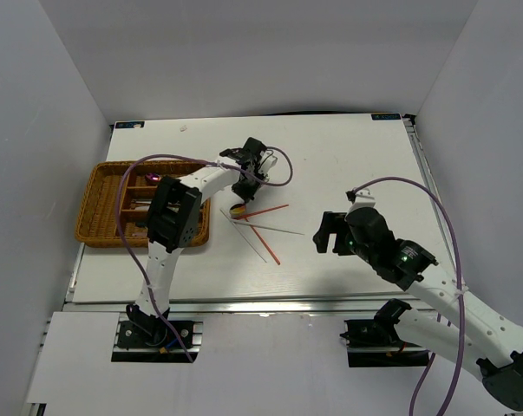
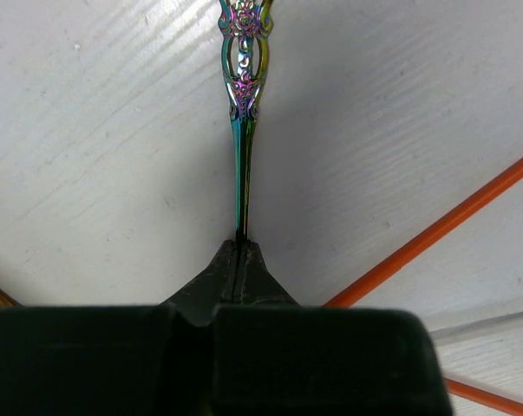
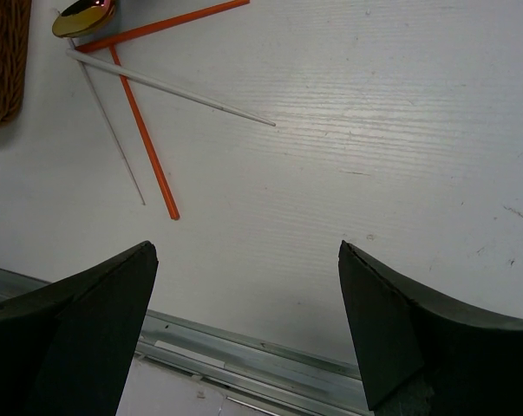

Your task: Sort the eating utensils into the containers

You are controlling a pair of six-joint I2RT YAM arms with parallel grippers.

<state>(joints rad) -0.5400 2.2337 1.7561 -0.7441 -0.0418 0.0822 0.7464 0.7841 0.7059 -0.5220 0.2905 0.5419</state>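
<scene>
Because the left claw [image 2: 241,249] pinches the spoon [image 2: 244,173] only by its thin stem, the piece could pivot or slip loose on the way to the nearby wicker tray [image 1: 105,241], or snag the red chopsticks [image 3: 144,130] lying close by on the counter [image 1: 348,165]. The spoon's ornate iridescent handle juts straight ahead of the closed claw; the right claw [image 3: 246,260] hangs wide and empty.

The top view looks down from above and behind the arm bases and takes in the whole bench [image 1: 348,165]. The left wrist view sits very near the bench, with the left claw [image 2: 240,247] at 6 o'clock. The right wrist view hangs farther off, with the right claw [image 3: 248,251] fingers at 5 and 7 o'clock, and faces the top view's 12 o'clock. All three views share the red chopsticks [image 1: 265,211] and the spoon [image 3: 83,17].
</scene>
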